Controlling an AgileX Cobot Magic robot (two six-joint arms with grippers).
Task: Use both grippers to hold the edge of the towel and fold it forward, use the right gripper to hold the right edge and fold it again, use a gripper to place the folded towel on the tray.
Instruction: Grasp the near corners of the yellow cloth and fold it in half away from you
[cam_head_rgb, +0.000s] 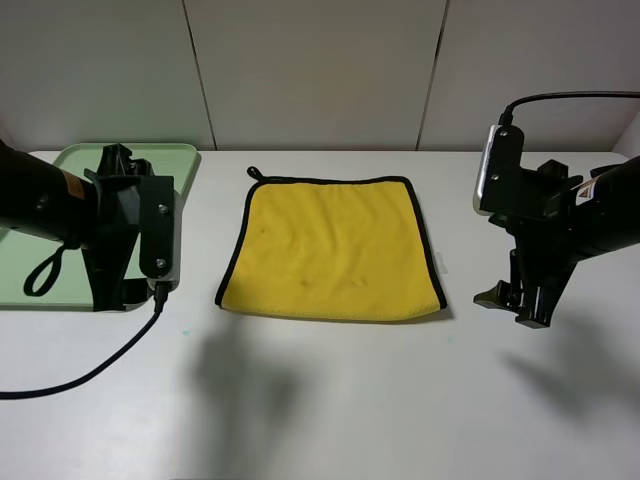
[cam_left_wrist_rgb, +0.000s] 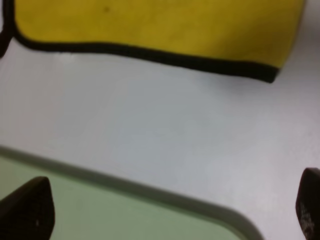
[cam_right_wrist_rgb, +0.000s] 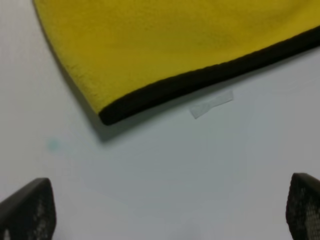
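White table (cam_head_rgb: 330, 410), towel (cam_head_rgb: 335, 250) flat at centre.
My left hand (cam_head_rgb: 118, 295) and right hand (cam_head_rgb: 510, 308) hang released, flanking it on either side.

No writing can be read anywhere. A small white sticker (cam_head_rgb: 586, 190) with a red mark sits on the arm (cam_head_rgb: 612, 218) to the right of the towel (cam_head_rgb: 330, 250), and its print is too small to make out. A pale strip (cam_right_wrist_rgb: 211, 104), like a tag or a bit of tape, lies on the desk (cam_right_wrist_rgb: 200, 175) just beside the towel's black edge (cam_right_wrist_rgb: 200, 82). Whether it carries any print cannot be told.
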